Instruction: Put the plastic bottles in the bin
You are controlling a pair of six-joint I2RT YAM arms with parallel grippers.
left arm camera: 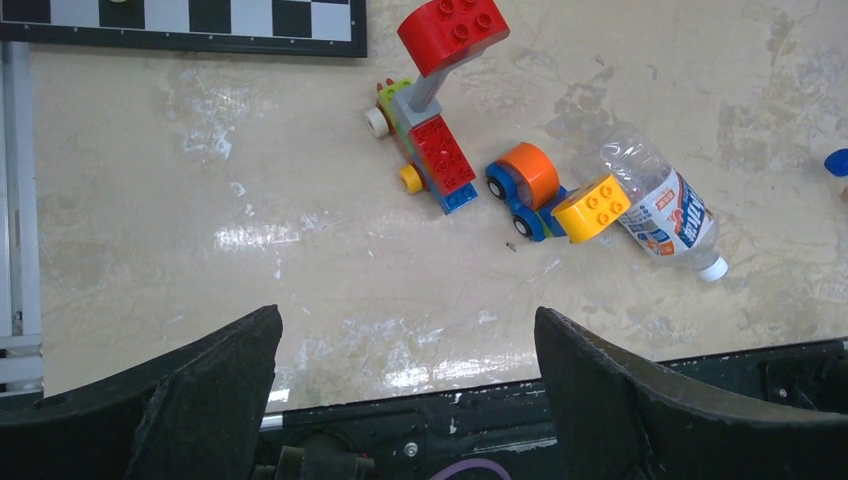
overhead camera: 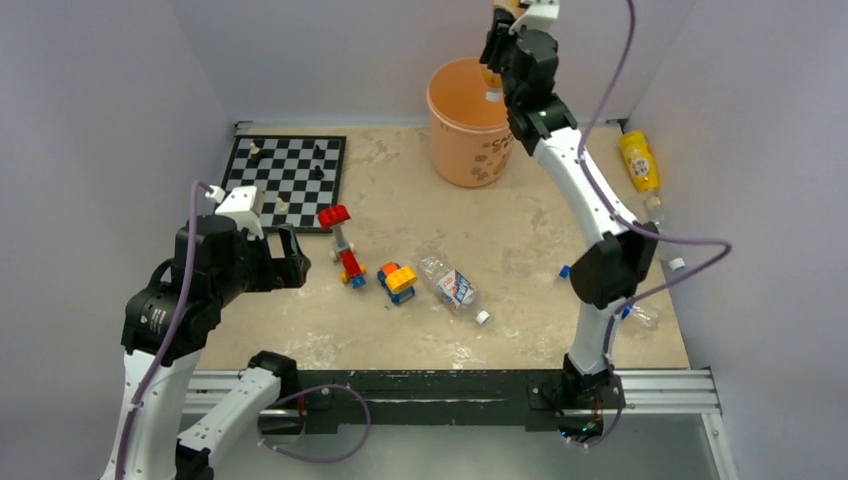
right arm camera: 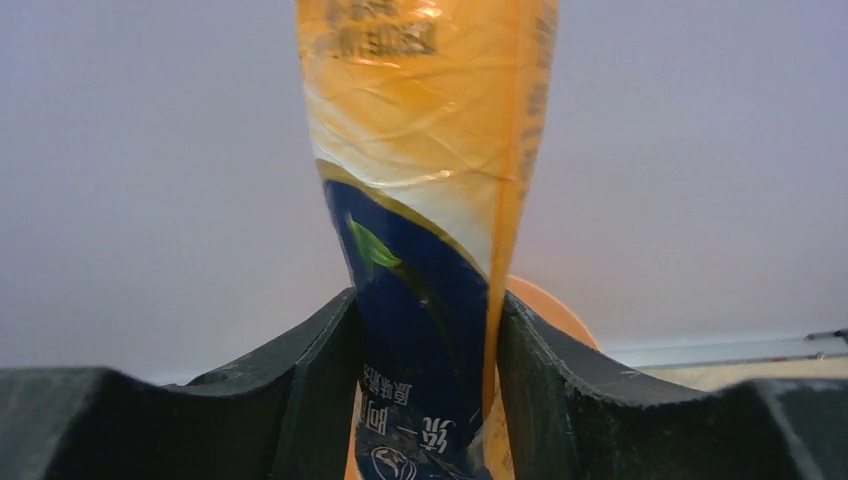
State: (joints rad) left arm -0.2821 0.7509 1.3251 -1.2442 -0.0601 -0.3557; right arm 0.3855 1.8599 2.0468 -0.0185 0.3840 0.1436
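Right gripper [right arm camera: 425,300] is pinching a crinkly orange-and-blue plastic bottle [right arm camera: 430,150] at its waist — probably light, soft, slippery — above the round peach-orange bin [overhead camera: 465,150] at the far edge; left gripper [left arm camera: 405,330] is gaping.

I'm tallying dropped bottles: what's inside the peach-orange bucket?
Only bare inner wall shows in the round peach-orange plastic bucket; the right arm covers its right side, and its floor is hidden.

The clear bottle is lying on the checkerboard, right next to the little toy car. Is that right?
Not quite. The clear bottle lies on the bare table, not on the checkerboard. It is right next to the little toy car, as you said. The left wrist view shows it.
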